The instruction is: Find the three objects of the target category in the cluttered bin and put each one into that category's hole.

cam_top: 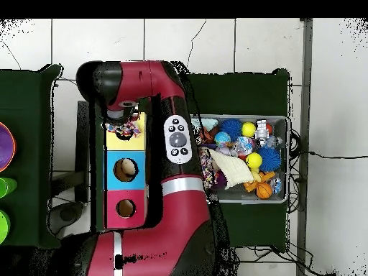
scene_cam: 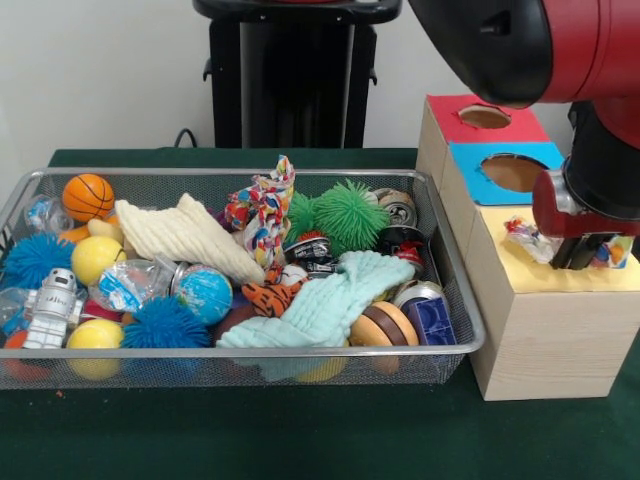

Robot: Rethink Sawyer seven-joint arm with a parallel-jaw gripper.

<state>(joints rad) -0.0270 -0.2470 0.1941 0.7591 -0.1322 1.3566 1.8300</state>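
The tool (scene_cam: 578, 258) was seen low over the yellow top of the pale wood-grain box (scene_cam: 545, 325), with a printed rag (scene_cam: 527, 240) showing at its left side and more printed fabric at its right. Whether the tool was clamped on the rag could not be told. The yellow-topped hole (cam_top: 123, 139) was largely covered by the tool and cloth.

Three holes were counted in all: the yellow one, a blue-topped hole (scene_cam: 512, 172) and a red-topped hole (scene_cam: 484, 117).

One more printed rag (scene_cam: 262, 212) was seen standing bunched in the wire mesh bin (scene_cam: 455, 335), on the green surface (scene_cam: 300, 430). In the bin were also counted one ribbed cream cloth (scene_cam: 185, 236), one mint-green cloth (scene_cam: 325, 303), one orange basketball (scene_cam: 88, 196) and two spiky blue balls (scene_cam: 162, 322).
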